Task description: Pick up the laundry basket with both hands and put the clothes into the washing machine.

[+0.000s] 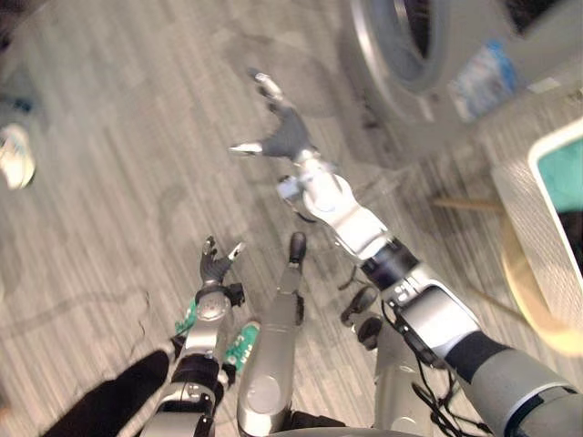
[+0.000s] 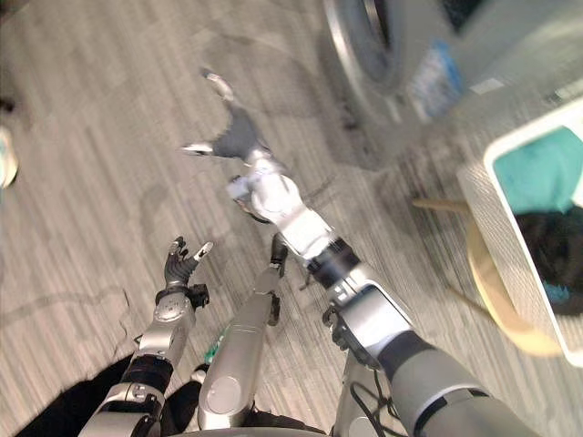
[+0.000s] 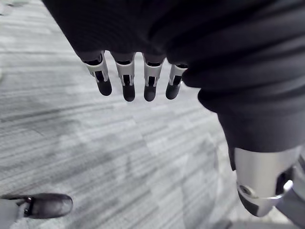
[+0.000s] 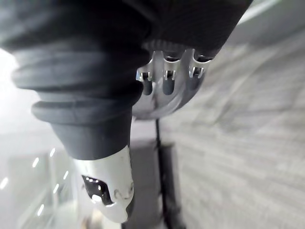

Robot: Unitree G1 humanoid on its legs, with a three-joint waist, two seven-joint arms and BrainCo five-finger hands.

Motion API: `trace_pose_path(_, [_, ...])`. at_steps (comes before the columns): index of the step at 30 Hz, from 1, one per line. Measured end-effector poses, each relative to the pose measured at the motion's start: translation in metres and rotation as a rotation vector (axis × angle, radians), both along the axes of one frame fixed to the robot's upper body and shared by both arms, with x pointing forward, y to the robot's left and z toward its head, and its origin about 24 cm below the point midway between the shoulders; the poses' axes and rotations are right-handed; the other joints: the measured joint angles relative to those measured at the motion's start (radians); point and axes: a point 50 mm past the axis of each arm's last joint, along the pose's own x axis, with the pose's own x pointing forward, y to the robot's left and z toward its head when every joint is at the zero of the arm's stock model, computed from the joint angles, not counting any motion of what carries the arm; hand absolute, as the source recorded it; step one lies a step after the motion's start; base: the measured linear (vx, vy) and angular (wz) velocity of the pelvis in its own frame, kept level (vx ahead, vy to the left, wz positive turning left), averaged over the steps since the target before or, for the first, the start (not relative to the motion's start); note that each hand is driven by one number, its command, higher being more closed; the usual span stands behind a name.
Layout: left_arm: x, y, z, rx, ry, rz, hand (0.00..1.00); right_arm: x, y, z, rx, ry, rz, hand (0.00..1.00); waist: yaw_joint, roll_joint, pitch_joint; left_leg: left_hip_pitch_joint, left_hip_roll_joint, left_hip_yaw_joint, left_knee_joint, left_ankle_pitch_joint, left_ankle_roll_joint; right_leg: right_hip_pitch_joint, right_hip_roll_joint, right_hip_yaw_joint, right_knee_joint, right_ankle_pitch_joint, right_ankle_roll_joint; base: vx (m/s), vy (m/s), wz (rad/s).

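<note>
Left robot hand (image 1: 215,266) & right robot hand (image 1: 287,135) splayed, empty; laundry basket (image 2: 499,214) off right, washing machine (image 1: 383,50) ahead.

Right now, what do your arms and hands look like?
The left arm and right arm are silver-grey, rounded segments with dark bands. The left hand and right hand wear dark ribbed covers; their fingers are silver with dark tips.
</note>
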Motion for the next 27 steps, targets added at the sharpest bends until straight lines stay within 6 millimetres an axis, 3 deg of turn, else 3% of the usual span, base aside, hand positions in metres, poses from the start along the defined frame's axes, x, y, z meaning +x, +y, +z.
trace_pose_path(2, [0.02,0.019,0.039,0.078,-0.087,0.034,0.0,-0.019,-0.018,-0.049,-0.027,0.144,-0.065,0.0,-0.034,-0.018,-0.004,0.006,0.01,0.005,0.0,-0.001,-0.001,0.001,0.014,0.013,-0.014,0.015,-0.014,-0.08,-0.026,-0.28])
trace_pose_path(3, [0.025,0.025,0.052,0.1,-0.116,0.041,0.0,-0.024,-0.022,-0.059,-0.028,0.177,-0.078,0.0,-0.038,-0.021,-0.003,0.006,0.014,0.005,-0.001,-0.001,-0.002,0.0,0.018,0.016,-0.019,0.018,-0.012,-0.07,-0.011,-0.21])
trace_pose_path(5, [0.038,0.051,0.108,0.203,-0.237,0.085,0.0,-0.048,-0.034,-0.095,-0.036,0.292,-0.103,0.0,-0.051,-0.052,-0.005,0.004,0.024,0.017,-0.01,-0.006,-0.008,-0.008,0.03,0.022,-0.036,0.031,-0.026,-0.07,0.01,-0.19])
trace_pose_path(6, [0.04,0.058,0.124,0.233,-0.268,0.099,0.0,-0.055,-0.035,-0.101,-0.032,0.314,-0.097,0.0,-0.058,-0.056,-0.004,0.004,0.026,0.018,-0.016,-0.008,-0.009,-0.008,0.033,0.022,-0.041,0.034,-0.021,-0.04,0.022,-0.15])
trace_pose_path(8, [0.041,0.078,0.176,0.318,-0.377,0.145,0.0,-0.076,-0.042,-0.116,-0.009,0.36,-0.087,0.0,-0.065,-0.081,-0.005,-0.015,0.034,0.02,-0.016,-0.011,-0.013,-0.012,0.045,0.024,-0.079,0.059,-0.015,0.0,0.049,-0.14])
trace_pose_path(11, [0.035,0.094,0.228,0.418,-0.479,0.196,0.0,-0.092,-0.055,-0.125,0.018,0.388,-0.117,0.0,-0.084,-0.107,-0.016,-0.06,0.038,0.023,0.002,-0.02,0.001,-0.012,0.054,0.02,-0.143,0.103,-0.004,0.05,0.078,-0.03])
trace_pose_path(15, [0.024,0.11,0.263,0.485,-0.524,0.237,0.0,-0.096,-0.072,-0.116,0.063,0.34,-0.177,0.0,-0.088,-0.147,-0.021,-0.112,0.052,0.05,0.056,-0.047,0.023,-0.01,0.061,0.034,-0.229,0.162,0.028,0.05,0.055,-0.16])
trace_pose_path(20, [0.02,0.105,0.298,0.486,-0.607,0.243,0.0,-0.102,-0.086,-0.105,0.143,0.274,-0.236,0.0,-0.086,-0.172,-0.021,-0.183,0.064,0.046,0.115,-0.082,0.033,-0.01,0.074,0.035,-0.317,0.223,0.043,0.02,0.029,-0.09])
trace_pose_path(22, [0.022,0.099,0.298,0.512,-0.61,0.232,0.0,-0.104,-0.085,-0.103,0.165,0.268,-0.234,0.0,-0.081,-0.176,-0.022,-0.197,0.067,0.044,0.135,-0.091,0.036,-0.01,0.076,0.038,-0.332,0.237,0.035,0.02,0.014,-0.1])
trace_pose_path(27, [0.022,0.11,0.294,0.512,-0.556,0.281,0.0,-0.106,-0.083,-0.093,0.238,0.214,-0.225,0.0,-0.084,-0.179,-0.02,-0.223,0.082,0.044,0.166,-0.114,0.033,-0.011,0.088,0.045,-0.356,0.258,0.041,0.02,-0.014,-0.09])
